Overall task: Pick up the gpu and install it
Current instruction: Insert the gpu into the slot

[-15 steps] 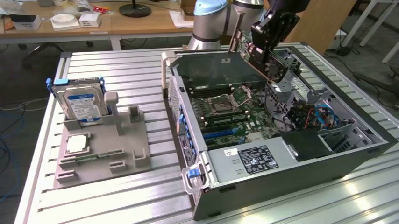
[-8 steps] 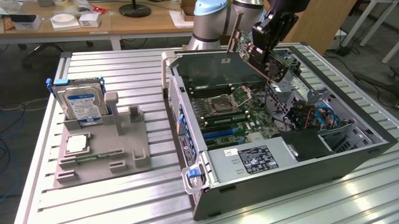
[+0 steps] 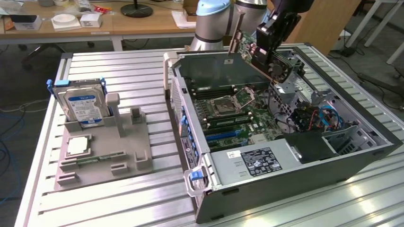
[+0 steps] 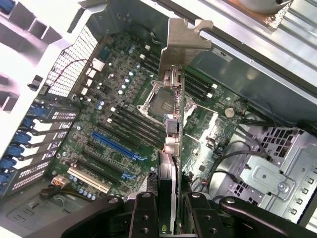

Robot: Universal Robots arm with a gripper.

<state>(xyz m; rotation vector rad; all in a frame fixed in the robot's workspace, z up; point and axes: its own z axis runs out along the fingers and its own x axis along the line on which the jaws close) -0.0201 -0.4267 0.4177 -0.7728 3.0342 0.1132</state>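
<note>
Gpu (image 4: 172,129) in end effector (image 4: 168,210)

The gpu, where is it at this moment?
In the exterior view the gpu hangs tilted between the fingers, right of centre, above the open computer case and over its motherboard, not seated in a slot.

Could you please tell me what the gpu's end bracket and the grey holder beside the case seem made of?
The end bracket of the gpu looks like bare sheet metal: thin, silvery, with bent tabs. The grey holder looks like matte plastic, perhaps printed: dull, uniform surface.
</note>
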